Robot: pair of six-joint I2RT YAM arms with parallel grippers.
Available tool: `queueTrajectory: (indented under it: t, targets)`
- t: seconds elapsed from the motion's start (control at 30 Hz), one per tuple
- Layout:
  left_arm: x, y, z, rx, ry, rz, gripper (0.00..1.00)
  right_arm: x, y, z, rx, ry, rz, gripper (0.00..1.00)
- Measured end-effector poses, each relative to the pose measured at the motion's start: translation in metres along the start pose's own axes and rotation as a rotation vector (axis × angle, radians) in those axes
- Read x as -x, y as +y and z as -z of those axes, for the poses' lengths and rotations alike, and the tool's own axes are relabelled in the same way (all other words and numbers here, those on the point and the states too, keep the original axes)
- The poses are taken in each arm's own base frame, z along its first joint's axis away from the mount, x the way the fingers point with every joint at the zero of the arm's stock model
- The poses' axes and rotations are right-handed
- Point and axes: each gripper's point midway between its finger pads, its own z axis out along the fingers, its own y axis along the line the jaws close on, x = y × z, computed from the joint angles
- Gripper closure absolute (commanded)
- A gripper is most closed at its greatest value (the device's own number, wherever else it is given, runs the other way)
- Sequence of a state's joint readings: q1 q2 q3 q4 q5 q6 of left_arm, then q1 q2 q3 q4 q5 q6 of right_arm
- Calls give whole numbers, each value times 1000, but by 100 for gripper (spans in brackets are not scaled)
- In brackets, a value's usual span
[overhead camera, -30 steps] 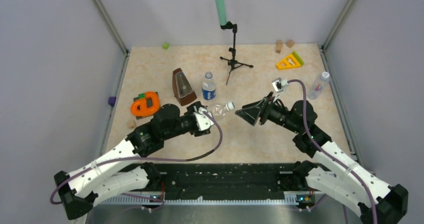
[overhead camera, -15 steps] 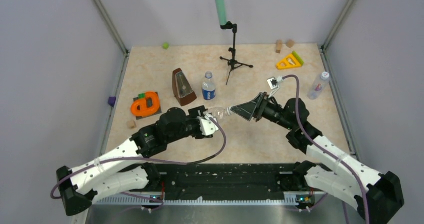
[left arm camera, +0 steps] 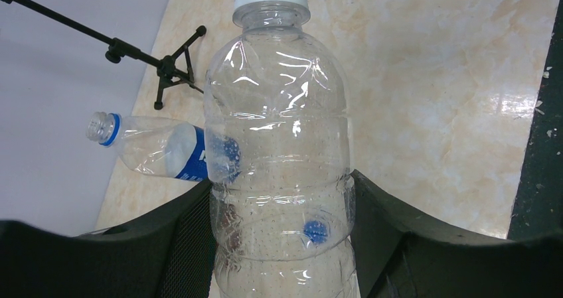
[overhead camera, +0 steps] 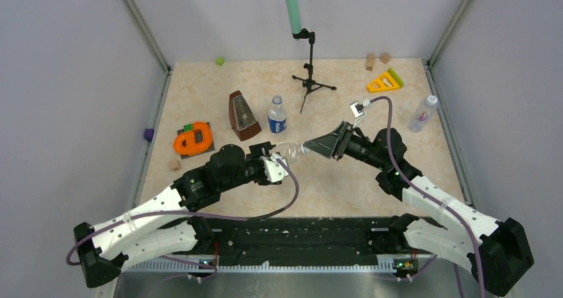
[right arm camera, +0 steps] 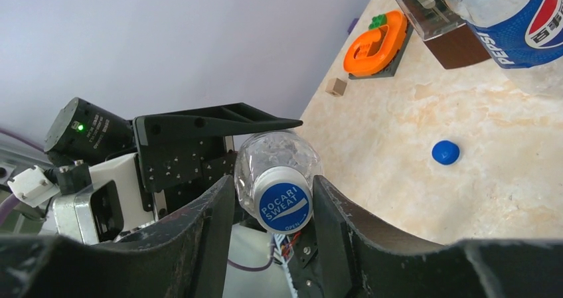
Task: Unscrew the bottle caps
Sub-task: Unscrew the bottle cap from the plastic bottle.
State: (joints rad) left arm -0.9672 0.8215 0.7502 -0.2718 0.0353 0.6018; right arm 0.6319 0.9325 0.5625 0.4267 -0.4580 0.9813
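Two robot arms meet over the middle of a pale marbled table [overhead camera: 345, 185]. The left claw [left arm camera: 279, 185] is clamped on the lower body of a clear bottle [left arm camera: 279, 112], one finger on each side. It holds the bottle on its side with the neck pointing at the right arm. The bottle looks empty, and the table shows through its walls. Its white cap [right arm camera: 284, 206], printed with a blue disc, is still screwed on.

The right claw [right arm camera: 273, 182] has a finger close on each side of this cap. Whether they press on it cannot be told.

Behind the claws a labelled bottle [overhead camera: 277, 117] stands upright with its neck open. A blue cap [right arm camera: 445, 152] lies loose on the table near it.

A third bottle [overhead camera: 422, 115] rests near the table's right edge, well apart, with its own white lid [overhead camera: 431, 100] on.
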Motion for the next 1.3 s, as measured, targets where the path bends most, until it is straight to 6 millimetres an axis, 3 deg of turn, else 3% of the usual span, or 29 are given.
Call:
queueTrajectory:
  t: [0.1, 0.37, 0.47, 0.9, 1.2, 1.27, 1.3]
  targets:
    - [0, 0, 0, -1, -1, -1, 100, -1, 0, 0, 1, 6, 0, 60]
    - [1, -1, 0, -2, -3, -1, 100, -3, -5, -1, -10, 17, 8, 88]
    - [1, -1, 0, -4, -6, 0, 100, -4, -5, 0, -5, 21, 23, 93]
    - [12, -26, 4, -121, -59, 167, 100, -16, 12, 12, 125, 103, 269, 93]
    - [29, -43, 15, -292, -152, 310, 100, -27, 35, 27, 270, 154, 455, 90]
    - [34, -47, 18, -333, -177, 341, 100, -29, 39, 30, 293, 160, 494, 81]
    - [36, -48, 20, -351, -187, 358, 100, -29, 41, 32, 304, 161, 513, 70]
